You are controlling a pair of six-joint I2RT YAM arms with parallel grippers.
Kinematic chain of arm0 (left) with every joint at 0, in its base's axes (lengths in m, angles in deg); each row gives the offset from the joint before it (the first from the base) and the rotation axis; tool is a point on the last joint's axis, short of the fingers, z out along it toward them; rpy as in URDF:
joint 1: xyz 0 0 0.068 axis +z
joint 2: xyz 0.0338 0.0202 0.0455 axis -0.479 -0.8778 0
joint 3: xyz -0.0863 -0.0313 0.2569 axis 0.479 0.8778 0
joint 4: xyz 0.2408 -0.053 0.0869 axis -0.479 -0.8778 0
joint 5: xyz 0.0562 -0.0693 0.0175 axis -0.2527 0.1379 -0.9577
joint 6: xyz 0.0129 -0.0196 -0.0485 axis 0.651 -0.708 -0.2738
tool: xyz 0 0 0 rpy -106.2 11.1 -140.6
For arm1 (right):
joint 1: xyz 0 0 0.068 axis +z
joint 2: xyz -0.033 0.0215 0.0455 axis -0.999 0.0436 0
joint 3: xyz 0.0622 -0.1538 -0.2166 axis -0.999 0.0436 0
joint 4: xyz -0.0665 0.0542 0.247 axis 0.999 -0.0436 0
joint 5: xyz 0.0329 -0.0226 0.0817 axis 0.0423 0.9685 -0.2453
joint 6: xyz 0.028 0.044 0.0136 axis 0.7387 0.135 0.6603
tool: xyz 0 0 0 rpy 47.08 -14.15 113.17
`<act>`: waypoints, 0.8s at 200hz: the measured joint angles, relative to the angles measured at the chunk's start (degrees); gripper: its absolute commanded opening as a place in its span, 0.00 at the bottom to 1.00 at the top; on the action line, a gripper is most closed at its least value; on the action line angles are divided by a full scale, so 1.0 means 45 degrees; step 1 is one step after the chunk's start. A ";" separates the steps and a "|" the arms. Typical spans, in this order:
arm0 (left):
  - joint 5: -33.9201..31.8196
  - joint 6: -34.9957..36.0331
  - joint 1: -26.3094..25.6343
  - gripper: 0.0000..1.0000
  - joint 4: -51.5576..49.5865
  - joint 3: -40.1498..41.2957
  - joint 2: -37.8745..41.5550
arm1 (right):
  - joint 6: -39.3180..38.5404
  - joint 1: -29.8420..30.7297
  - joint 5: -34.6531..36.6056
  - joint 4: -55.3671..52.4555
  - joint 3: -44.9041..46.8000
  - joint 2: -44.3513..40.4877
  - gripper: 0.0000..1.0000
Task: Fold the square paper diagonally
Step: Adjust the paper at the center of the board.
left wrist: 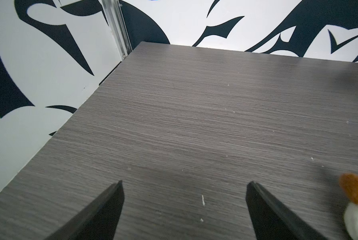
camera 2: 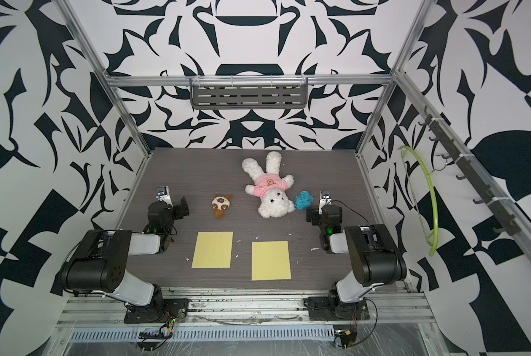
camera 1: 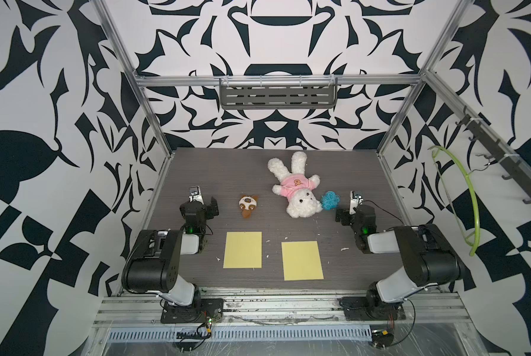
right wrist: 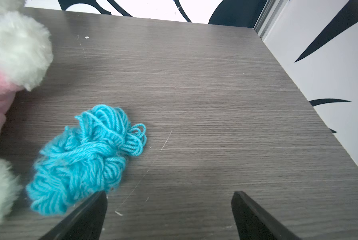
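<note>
The left gripper (left wrist: 185, 184) stands spread wide and empty above the table (left wrist: 194, 104). The right gripper (right wrist: 169, 193) is equally spread, holding nothing, one finger just beside the blue yarn (right wrist: 86, 158). Nearer the arm bases, between them, the left paper (camera 1: 243, 249) and the right paper (camera 1: 302, 260) lie flat and unfolded.

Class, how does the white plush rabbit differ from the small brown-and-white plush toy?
The white plush rabbit is far larger than the brown-and-white plush toy. The rabbit wears a pink shirt; the toy none. Blue yarn lies beside the rabbit; the toy lies alone. Both lie on the table.
</note>
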 measured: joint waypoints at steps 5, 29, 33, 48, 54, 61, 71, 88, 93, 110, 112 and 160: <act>0.0000 0.0000 0.0000 0.99 0.0005 0.0000 0.0000 | 0.0000 0.0000 0.0000 0.0000 0.0000 0.0000 1.00; 0.0000 0.0000 0.0000 1.00 0.0005 0.0000 0.0000 | 0.0000 0.0000 0.0000 0.0000 0.0000 0.0000 1.00; 0.0000 0.0000 -0.0005 0.99 0.0005 0.0000 0.0000 | 0.0000 0.0000 0.0000 -0.0005 0.0000 0.0000 1.00; 0.0000 0.0000 0.0000 0.99 0.0005 0.0000 0.0000 | 0.0000 0.0000 0.0000 0.0000 0.0000 0.0000 1.00; 0.0000 0.0000 0.0000 0.99 0.0005 0.0000 0.0000 | 0.0000 0.0000 0.0000 0.0000 0.0000 0.0000 1.00; 0.0000 0.0000 0.0000 0.99 0.0005 0.0000 0.0000 | 0.0000 0.0000 0.0000 0.0000 0.0000 0.0000 1.00; 0.0000 0.0000 0.0000 0.99 0.0000 0.0000 0.0000 | -0.0005 0.0000 0.0000 0.0000 0.0000 0.0000 1.00; 0.0000 0.0000 -0.0005 0.99 0.0000 0.0000 0.0000 | 0.0000 0.0000 0.0000 0.0000 0.0000 0.0000 1.00; 0.0000 0.0000 0.0000 0.99 0.0000 0.0000 0.0000 | 0.0000 0.0000 0.0000 0.0000 0.0000 0.0000 1.00; 0.0005 0.0005 0.0000 0.99 0.0005 0.0000 0.0000 | 0.0000 0.0000 0.0000 0.0000 0.0000 0.0000 1.00; 0.0010 0.0005 0.0000 0.99 0.0005 0.0000 0.0000 | 0.0000 0.0000 0.0005 0.0000 0.0000 0.0000 1.00; -0.1579 -0.0287 -0.1467 0.99 -0.4367 -0.1039 0.2793 | 0.0597 0.0194 0.0617 -0.3337 -0.0282 -0.3308 1.00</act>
